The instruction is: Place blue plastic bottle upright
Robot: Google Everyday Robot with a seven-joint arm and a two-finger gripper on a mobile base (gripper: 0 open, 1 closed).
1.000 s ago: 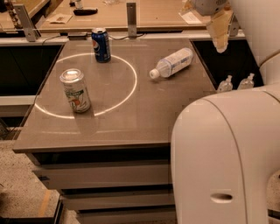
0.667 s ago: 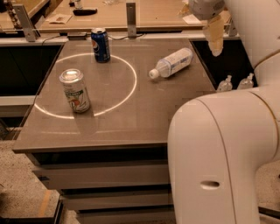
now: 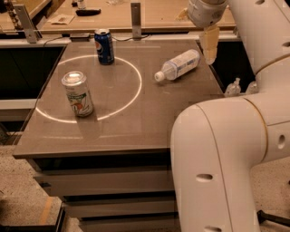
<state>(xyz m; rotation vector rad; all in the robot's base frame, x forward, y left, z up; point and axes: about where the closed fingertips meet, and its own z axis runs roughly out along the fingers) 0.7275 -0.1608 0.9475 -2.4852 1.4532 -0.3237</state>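
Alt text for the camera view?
A clear plastic water bottle with white cap lies on its side near a grey tabletop's right edge; the robot's cream tool hangs just right of it. A dark blue soda can and a green-and-white can stand further left.

Grey bench (image 3: 149, 122), drawers (image 3: 104, 183) under, left of tool (image 3: 209, 53) above its far-right edge; wooden counter (image 3: 158, 13) behind tool; speckled floor (image 3: 18, 199).

gripper (image 3: 209, 49) hangs upper right (pointing down)

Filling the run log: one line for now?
blue plastic bottle: lying on table | gripper: near its base, apart | upright: not yet
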